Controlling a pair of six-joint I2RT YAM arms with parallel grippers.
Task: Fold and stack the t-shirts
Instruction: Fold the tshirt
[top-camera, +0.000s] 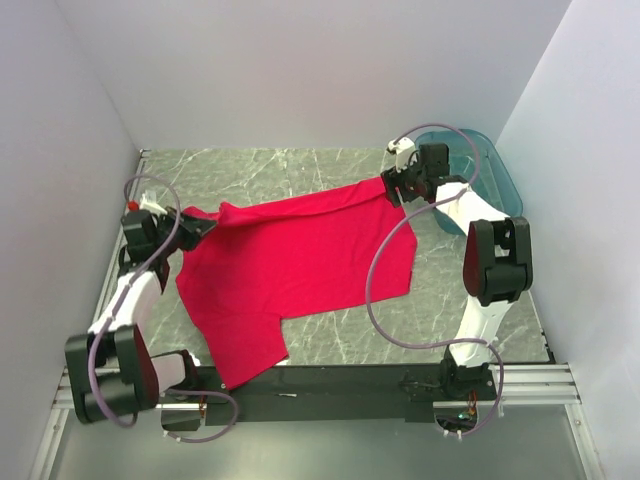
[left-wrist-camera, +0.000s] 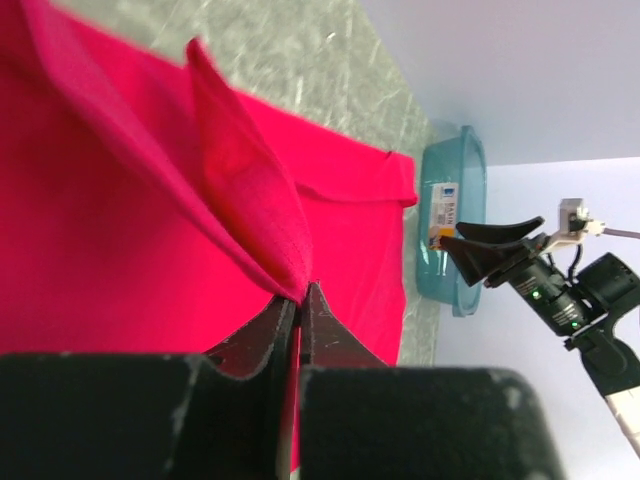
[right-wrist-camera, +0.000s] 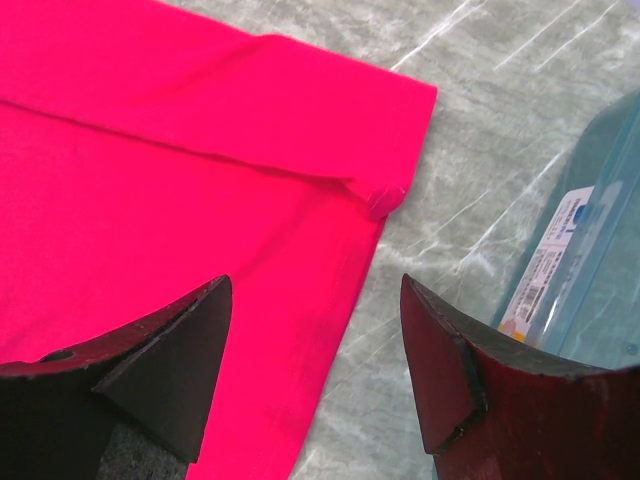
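Pinching only a thin t-shirt (top-camera: 290, 260) ridge, left tool (left-wrist-camera: 298, 297) is clamped; right tool (right-wrist-camera: 315, 285) gapes empty above the hem. Cloth may slip.

Label (right-wrist-camera: 548, 262) on basin (right-wrist-camera: 612, 170), print illegible

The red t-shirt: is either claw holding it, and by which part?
The left claw is shut on a pinched-up fold at the left edge of the red t-shirt. The right claw hangs open over the opposite corner, holding nothing.

Left hand (left-wrist-camera: 300, 292) pinched tight on the t-shirt (top-camera: 290, 260) (arm bent low); right hand (right-wrist-camera: 315, 285) hovers, jaws wide apart, arm stretched forward.
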